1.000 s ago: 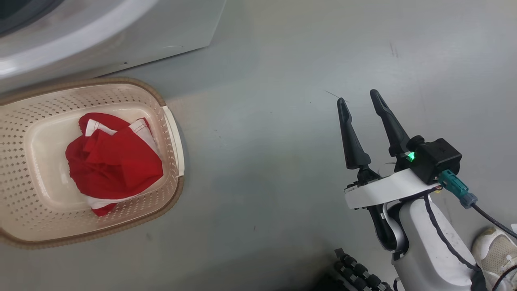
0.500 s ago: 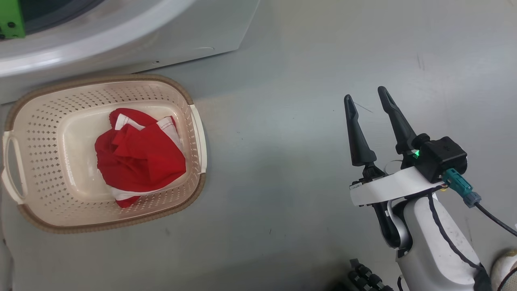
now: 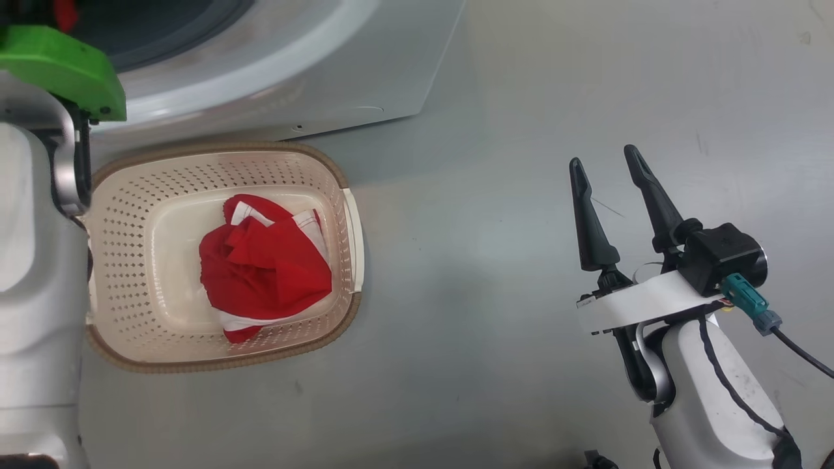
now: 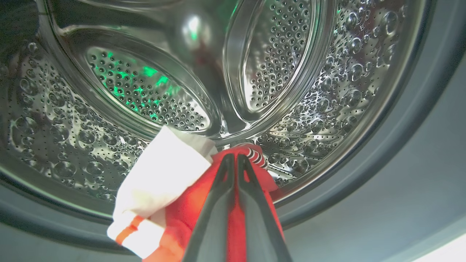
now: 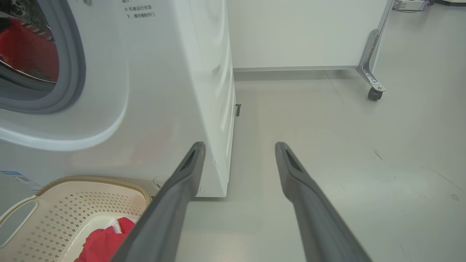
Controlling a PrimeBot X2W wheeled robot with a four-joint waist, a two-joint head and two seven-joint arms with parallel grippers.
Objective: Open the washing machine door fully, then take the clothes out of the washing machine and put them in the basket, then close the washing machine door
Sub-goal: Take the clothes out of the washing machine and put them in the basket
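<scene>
Since a second ago your head camera has swung, so the whole picture has slid rightward, and the pale left forearm [image 3: 32, 260] with its green cover [image 3: 58, 62] now stands at the left edge, reaching up into the washing machine [image 3: 293, 71]. The right gripper [image 3: 603, 157] hangs over the floor [image 3: 488, 195] with its fingers apart and nothing between them. Well off to its left, the basket [image 3: 130, 215] sits against the machine's foot with a red bundle [image 3: 267, 267] lying in it.

From the left wrist you see the left gripper [image 4: 233, 160] clenched on a red and white garment [image 4: 164, 182], which drapes down and to the left of the fingers at the mouth of the steel drum [image 4: 327, 91]. Beyond the fingertips I can make out no other cloth.

From the right wrist, the spread fingers point past the machine's corner. The basket lies down to their left, and red fabric shows in the drum opening far up to the left.

By my reading the door is already open and one bundle is delivered. You have this garment to carry to the basket, then the door to close.
</scene>
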